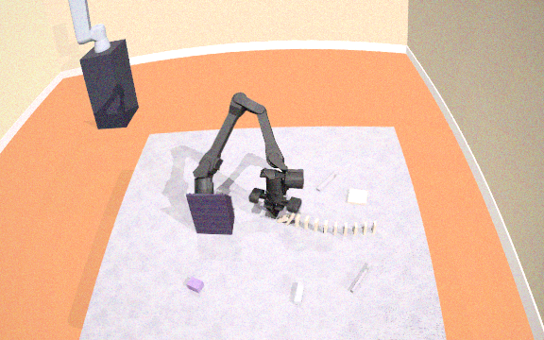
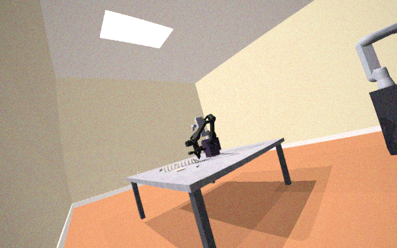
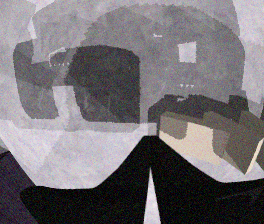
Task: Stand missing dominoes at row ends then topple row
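Claw (image 1: pixel 276 215) (image 2: pixel 198 158) (image 3: pixel 149 141), fingers together, sits just beside the row's toppling end dominoes (image 1: pixel 286 219) (image 3: pixel 190 139).

In your wrist view, the right border slices through the row of dominoes (image 1: pixel 325 227) (image 2: pixel 179 165) (image 3: pixel 245 142), and the dark end effector (image 1: pixel 276 213) (image 2: pixel 198 157) (image 3: pixel 149 141) runs off the bottom, covering part of the nearest leaning piece. From outside, your dominoes are too small to count. Your overhead picture crops the top of the pale arm (image 1: pixel 80 21) and the tabletop's (image 1: pixel 159 302) near edge.
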`<state>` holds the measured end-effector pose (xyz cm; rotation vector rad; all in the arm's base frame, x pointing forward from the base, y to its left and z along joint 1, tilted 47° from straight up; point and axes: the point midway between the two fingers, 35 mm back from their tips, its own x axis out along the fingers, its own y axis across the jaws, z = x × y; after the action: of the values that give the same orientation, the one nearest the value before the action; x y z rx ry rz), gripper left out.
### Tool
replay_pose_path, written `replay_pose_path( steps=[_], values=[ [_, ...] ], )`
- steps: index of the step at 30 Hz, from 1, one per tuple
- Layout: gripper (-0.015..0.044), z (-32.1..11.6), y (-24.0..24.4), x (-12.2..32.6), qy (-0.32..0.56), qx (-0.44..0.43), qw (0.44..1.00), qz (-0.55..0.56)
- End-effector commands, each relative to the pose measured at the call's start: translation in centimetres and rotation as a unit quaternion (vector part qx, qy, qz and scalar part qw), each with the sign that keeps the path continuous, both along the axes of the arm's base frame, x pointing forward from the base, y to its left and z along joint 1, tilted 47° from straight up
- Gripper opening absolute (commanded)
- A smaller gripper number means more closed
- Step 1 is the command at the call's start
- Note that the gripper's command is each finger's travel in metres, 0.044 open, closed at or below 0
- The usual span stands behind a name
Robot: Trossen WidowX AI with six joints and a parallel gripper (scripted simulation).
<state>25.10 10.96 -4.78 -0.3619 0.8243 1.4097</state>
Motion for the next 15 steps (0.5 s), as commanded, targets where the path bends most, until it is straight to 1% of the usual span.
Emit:
replay_pose_path(
  steps=[1,7,15],
  values=[
    [0.0,1.1,-1.6,0.9,-0.007,-0.009,1.0,0.009],
    [0.0,3.1,-4.5,2.9,-0.007,0.001,1.0,-0.004],
    [0.0,3.2,-4.6,3.0,-0.007,0.002,1.0,-0.005]
  ],
)
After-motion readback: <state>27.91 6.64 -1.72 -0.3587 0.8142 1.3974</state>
